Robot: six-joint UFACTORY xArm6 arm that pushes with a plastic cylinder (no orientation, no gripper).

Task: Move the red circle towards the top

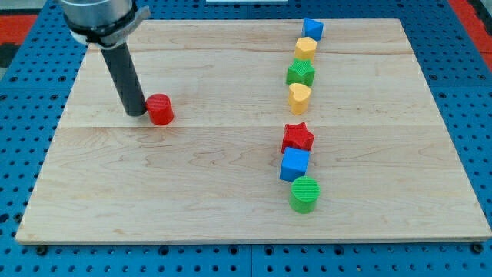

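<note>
The red circle [160, 109] sits on the left part of the wooden board [192, 177], a little above mid-height, standing flat with its round face up. My tip [137, 113] is down on the board just at the circle's left side, touching it or very nearly so; the exact contact cannot be made out. The rod [123, 73] rises from there, leaning slightly toward the view's top left, into the grey arm housing [100, 15] at the top edge. Being a plain rod, it has nothing that opens or closes and it holds nothing; it only rests beside the circle. Well apart, on the right half of the board, the other blocks stand in two groups. The upper group runs in a short column: a blue block [313, 29] near the top edge, a yellow block [306, 48] just below it, a green block [300, 74] of star-like outline touching that, and a yellow heart [299, 98] under it. The lower group, set apart by a small gap, has a red star [297, 138], a blue cube [294, 164] touching it from below, and a green circle [304, 194] nearest the view's bottom. The board lies on a blue perforated table [469, 92].
</note>
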